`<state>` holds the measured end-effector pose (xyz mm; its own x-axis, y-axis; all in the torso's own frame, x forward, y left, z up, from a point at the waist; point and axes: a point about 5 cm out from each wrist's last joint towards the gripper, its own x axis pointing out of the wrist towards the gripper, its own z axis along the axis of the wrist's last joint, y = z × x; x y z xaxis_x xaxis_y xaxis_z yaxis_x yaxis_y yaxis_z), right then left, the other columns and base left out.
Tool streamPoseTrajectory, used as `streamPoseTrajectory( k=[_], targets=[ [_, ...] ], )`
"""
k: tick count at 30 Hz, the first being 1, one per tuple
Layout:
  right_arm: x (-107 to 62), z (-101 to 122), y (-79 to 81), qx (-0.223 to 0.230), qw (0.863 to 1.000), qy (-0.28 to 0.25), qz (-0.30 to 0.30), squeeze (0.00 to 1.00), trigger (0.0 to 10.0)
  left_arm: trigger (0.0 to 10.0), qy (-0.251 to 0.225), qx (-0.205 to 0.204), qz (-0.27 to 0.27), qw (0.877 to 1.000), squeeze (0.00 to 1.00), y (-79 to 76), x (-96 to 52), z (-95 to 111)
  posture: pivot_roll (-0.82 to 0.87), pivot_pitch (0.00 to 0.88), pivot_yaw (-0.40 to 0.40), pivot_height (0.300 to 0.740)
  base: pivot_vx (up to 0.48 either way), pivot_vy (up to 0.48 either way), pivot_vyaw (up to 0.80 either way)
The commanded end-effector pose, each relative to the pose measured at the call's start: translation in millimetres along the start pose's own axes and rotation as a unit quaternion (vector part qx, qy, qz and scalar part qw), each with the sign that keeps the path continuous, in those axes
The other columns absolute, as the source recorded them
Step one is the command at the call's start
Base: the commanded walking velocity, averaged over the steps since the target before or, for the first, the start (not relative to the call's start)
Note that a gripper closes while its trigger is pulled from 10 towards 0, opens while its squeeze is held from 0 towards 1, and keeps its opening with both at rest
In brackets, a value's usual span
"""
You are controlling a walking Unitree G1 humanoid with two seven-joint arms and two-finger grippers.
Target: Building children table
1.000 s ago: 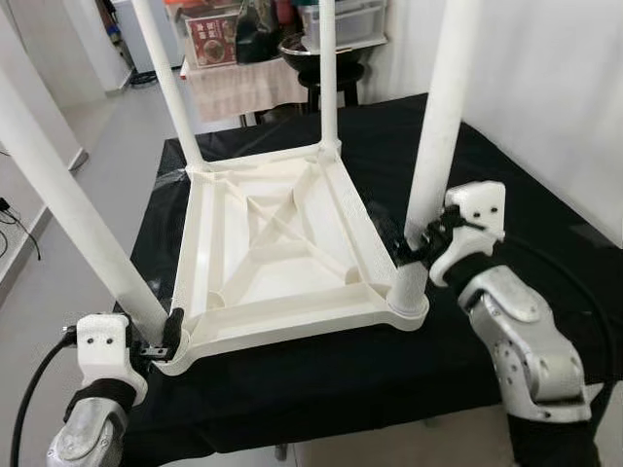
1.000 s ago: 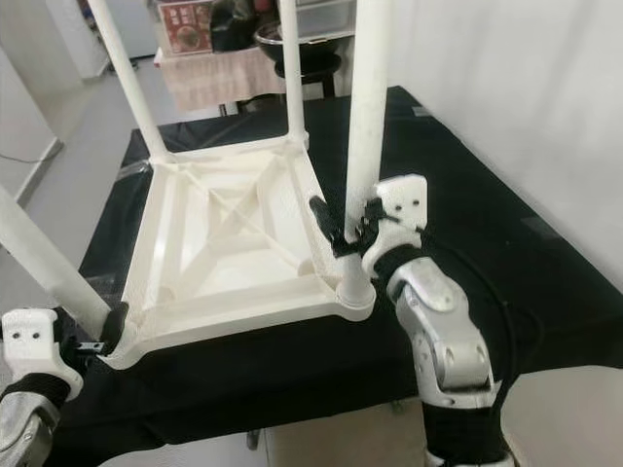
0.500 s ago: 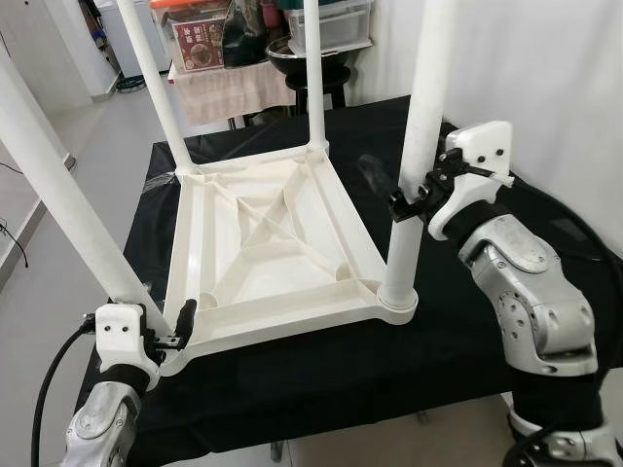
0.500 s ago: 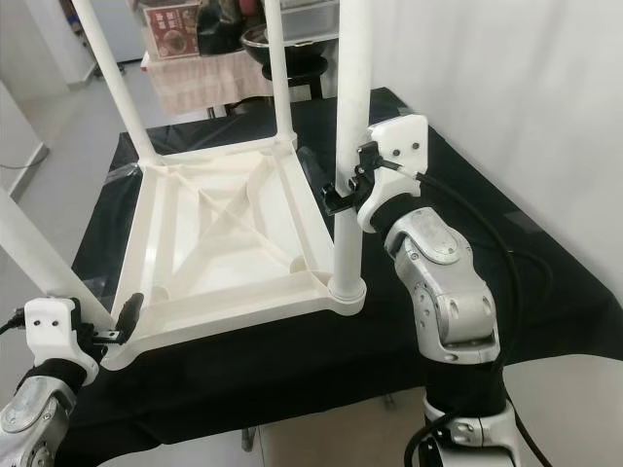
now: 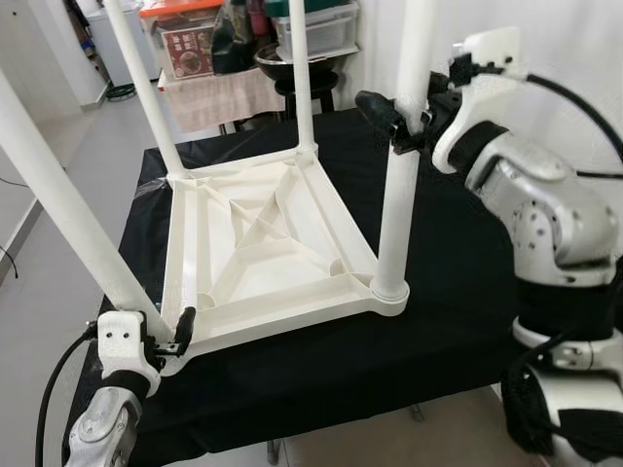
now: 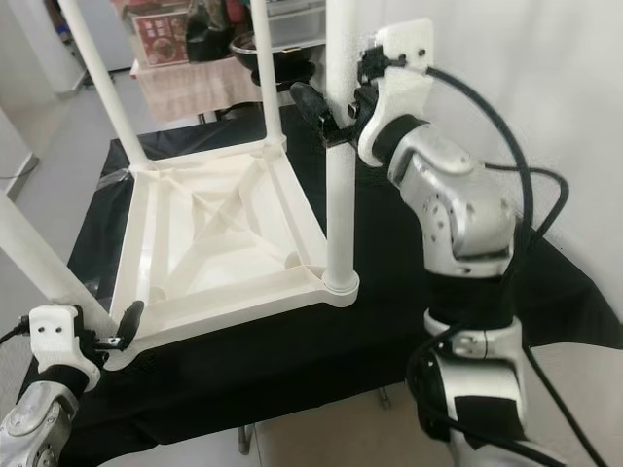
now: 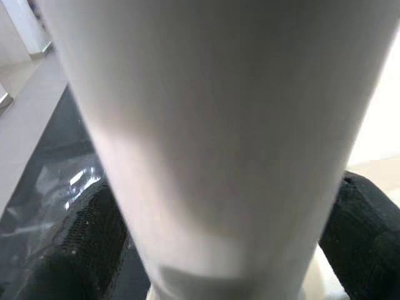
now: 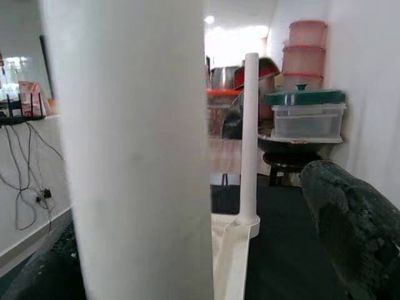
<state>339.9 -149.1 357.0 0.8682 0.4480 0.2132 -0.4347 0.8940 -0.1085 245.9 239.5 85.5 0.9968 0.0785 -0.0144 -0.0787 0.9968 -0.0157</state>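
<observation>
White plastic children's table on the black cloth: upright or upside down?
Upside down: the white plastic table shows its ribbed underside, legs pointing upward.

White table on black cloth

One white tabletop, inverted on the black-draped surface. Four white legs standing from its corners. Two pincers, one per near leg.
</observation>
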Motion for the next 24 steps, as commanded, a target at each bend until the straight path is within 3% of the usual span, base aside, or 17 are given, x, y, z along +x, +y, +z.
streamPoseTrajectory(
  k=[1,8,10,12,13,14,24],
  targets=[
    [4.6,-0.5,4.3,0.019,0.999,0.026,0.018,0.00,10.0,10.0,0.000,0.008,0.024,1.000,0.00,12.9,-2.3,-1.3,-0.15,0.011,0.074,0.740,0.000,0.000,0.00],
    [6.7,1.2,3.2,0.038,0.997,0.059,0.025,0.00,10.0,10.0,-0.009,0.007,0.027,1.000,0.00,13.8,0.5,0.7,-0.15,0.011,0.072,0.740,0.000,0.000,0.00],
    [6.8,1.3,2.8,0.038,0.997,0.068,0.027,0.00,10.0,9.5,-0.012,0.003,0.027,1.000,0.00,13.5,0.9,0.4,-0.15,0.014,0.072,0.740,0.000,0.000,0.00],
    [6.8,2.1,2.4,0.038,0.996,0.073,0.029,0.00,10.0,1.4,-0.013,0.000,0.025,1.000,0.00,13.0,1.2,-0.1,-0.15,0.012,0.072,0.740,0.000,0.000,0.00],
    [6.8,2.1,2.4,0.038,0.996,0.073,0.029,0.00,10.0,1.4,-0.013,0.000,0.025,1.000,0.00,13.0,1.2,-0.1,-0.15,0.012,0.072,0.740,0.000,0.000,0.00],
    [6.5,3.1,2.0,0.037,0.996,0.077,0.029,0.00,0.0,0.0,-0.015,-0.004,0.024,1.000,0.00,12.3,1.8,-0.3,-0.15,0.016,0.070,0.740,0.000,0.000,0.00],
    [4.1,1.5,0.9,0.040,0.995,0.092,0.025,0.00,0.0,0.0,-0.015,-0.017,0.028,0.999,0.00,12.0,1.9,-2.4,-0.16,0.017,0.071,0.740,0.000,0.000,0.00]
  ],
)
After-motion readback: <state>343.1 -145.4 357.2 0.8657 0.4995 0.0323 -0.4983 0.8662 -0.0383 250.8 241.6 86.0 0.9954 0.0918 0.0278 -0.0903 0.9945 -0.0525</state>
